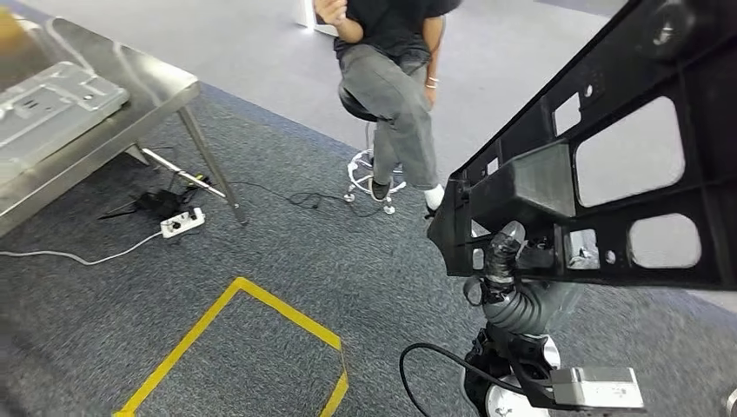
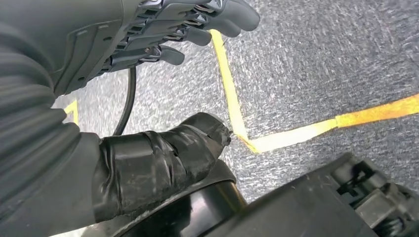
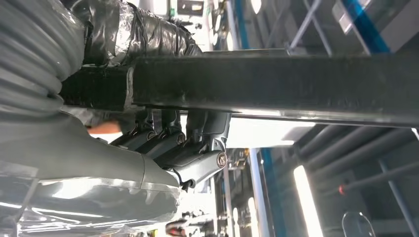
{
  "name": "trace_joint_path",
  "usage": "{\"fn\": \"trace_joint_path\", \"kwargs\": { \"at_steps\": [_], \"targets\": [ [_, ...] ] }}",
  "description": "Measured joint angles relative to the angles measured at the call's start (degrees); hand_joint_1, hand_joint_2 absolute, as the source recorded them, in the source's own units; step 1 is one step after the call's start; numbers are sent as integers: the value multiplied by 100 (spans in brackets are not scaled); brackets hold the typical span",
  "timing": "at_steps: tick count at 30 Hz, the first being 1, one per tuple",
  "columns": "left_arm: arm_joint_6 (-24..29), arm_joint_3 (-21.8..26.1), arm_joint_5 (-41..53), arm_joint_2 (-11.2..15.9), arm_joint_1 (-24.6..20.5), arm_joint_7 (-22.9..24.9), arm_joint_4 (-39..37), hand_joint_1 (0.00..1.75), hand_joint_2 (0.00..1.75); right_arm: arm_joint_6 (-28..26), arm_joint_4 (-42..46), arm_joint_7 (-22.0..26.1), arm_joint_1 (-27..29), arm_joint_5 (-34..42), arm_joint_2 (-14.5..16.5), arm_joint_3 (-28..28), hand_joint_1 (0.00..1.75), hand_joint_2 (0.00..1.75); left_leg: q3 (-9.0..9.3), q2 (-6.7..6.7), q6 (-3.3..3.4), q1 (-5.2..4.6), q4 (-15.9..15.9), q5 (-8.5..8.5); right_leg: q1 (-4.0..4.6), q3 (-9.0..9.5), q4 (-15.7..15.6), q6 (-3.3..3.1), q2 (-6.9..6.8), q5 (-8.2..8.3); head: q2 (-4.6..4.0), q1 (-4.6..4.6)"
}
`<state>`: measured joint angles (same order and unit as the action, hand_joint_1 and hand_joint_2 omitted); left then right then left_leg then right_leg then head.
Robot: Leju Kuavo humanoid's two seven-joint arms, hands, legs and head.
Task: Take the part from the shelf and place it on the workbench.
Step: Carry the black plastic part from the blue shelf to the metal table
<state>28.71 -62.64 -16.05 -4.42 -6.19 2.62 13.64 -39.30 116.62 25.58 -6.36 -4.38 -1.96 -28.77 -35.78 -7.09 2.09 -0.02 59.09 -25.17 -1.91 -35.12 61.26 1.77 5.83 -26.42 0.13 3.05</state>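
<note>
- Right hand (image 1: 508,261) holds the big black part (image 1: 608,165) from below. Its taped thumb sticks up on one side of the part's bottom bar, and in the right wrist view the dark fingers (image 3: 173,143) curl around the other side of that bar.
- Part is a flat black frame with many holes. It is up in the air on the right side of the head view, tilted, and well apart from the workbench (image 1: 130,95).
- Left hand (image 2: 148,44) hangs over the grey carpet (image 2: 321,59). Its fingers are a little bent and apart from the thumb, and it holds nothing.
- Yellow tape (image 1: 235,321) makes lines on the carpet below.
- Workbench is a shiny metal table at the far left, with a grey tray (image 1: 48,100) on it.
- Person (image 1: 391,78) sits on a stool (image 1: 369,165) behind, near a white power strip (image 1: 182,223).
</note>
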Motion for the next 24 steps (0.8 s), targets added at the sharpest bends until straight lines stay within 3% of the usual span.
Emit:
{"fn": "trace_joint_path", "kwargs": {
  "at_steps": [1, 2, 3, 5, 7, 9, 10, 12, 14, 16, 18, 20, 22, 24],
  "targets": [
    [-1, 0, 2, 0, 1, 0, 0, 0, 175, 1, -4, -4, 4, -1, -1, 2, 175, 175, -43, -78, -40, 9, 29, -10, 1, 23, -68, -19, 59, -23, 0, 3],
    [-2, 0, 3, 1, 11, 0, 0, 0, 175, 1, -4, -7, 5, -1, -1, 2, 175, 175, -78, -154, -74, 28, 30, -8, 7, 38, -78, -51, -9, -37, 0, 8],
    [-2, 0, 4, 2, 27, 0, 0, 0, 175, 2, -7, -11, 3, -1, -1, 2, 175, 175, -96, -140, -106, 36, 46, -10, 15, 58, -96, -90, -89, -35, 0, 7],
    [-3, -1, 5, 5, 39, 0, 0, 0, 175, 4, -8, -11, 0, -2, 1, 2, 175, 175, -220, 167, -164, 25, 294, -139, 13, 118, -134, -167, -268, -35, 0, 40],
    [-27, -2, -2, 7, 18, 0, 0, 0, 175, 4, -10, -12, 5, -4, 1, 3, 175, 175, -551, 554, -215, 21, 943, -456, 41, 160, -147, -217, -463, -61, 0, 73],
    [-108, -2, -35, 7, 6, 4, 0, 0, 175, 4, -14, -12, 5, -4, 1, 3, 175, 175, -888, 659, -234, 41, 1545, -654, 66, 185, -145, -232, -659, -96, 0, 75],
    [-154, -2, -56, 9, 12, 7, 0, 0, 175, 4, -16, -11, 4, -2, 1, 3, 175, 175, -926, 672, -227, 45, 1596, -609, 75, 203, -145, -232, -749, -116, 0, 76],
    [-208, -1, -92, 13, 25, 10, 0, 0, 175, 4, -19, -10, -1, 0, 1, 3, 175, 175, -647, 757, -165, 23, 1055, -266, 93, 262, -146, -223, -908, -163, 0, 75],
    [-212, -2, -105, 18, 14, 2, 0, 0, 175, 4, -19, -8, -6, -2, 1, 3, 175, 175, -254, 1031, -52, -69, 315, -9, 118, 326, -152, -193, -1042, -215, 0, 71],
    [-247, -1, -111, 22, 0, -8, 0, 0, 175, 4, -21, -4, -8, -2, 1, 3, 175, 175, -114, 1157, 22, -147, 36, 18, 132, 363, -168, -145, -1156, -252, 0, 70],
    [-320, -1, -121, 29, 13, -10, 0, 0, 175, 5, -26, -3, -18, 1, 1, 3, 175, 175, -76, 1014, 55, -129, -31, 40, 130, 411, -201, -91, -1231, -283, 0, 71],
    [-372, -2, -134, 34, 24, -10, 0, 0, 175, 4, -35, 2, -39, 4, -1, 3, 175, 175, 23, 878, 97, -80, -159, 78, 125, 382, -36, -49, -1032, -417, 0, 51],
    [-391, -2, -146, 34, 2, -13, 0, 0, 175, 3, -49, 12, -46, 19, -3, 3, 175, 175, 83, 739, 135, -57, -218, 92, 120, 82, 583, -28, -724, -709, 0, 25],
    [-395, -2, -153, 33, -17, -15, 0, 0, 175, 2, -69, 16, -40, 38, -12, 3, 175, 175, 90, 573, 150, -52, -206, 80, 106, -299, 1210, -1, -620, -882, 0, 18]
  ]
}}
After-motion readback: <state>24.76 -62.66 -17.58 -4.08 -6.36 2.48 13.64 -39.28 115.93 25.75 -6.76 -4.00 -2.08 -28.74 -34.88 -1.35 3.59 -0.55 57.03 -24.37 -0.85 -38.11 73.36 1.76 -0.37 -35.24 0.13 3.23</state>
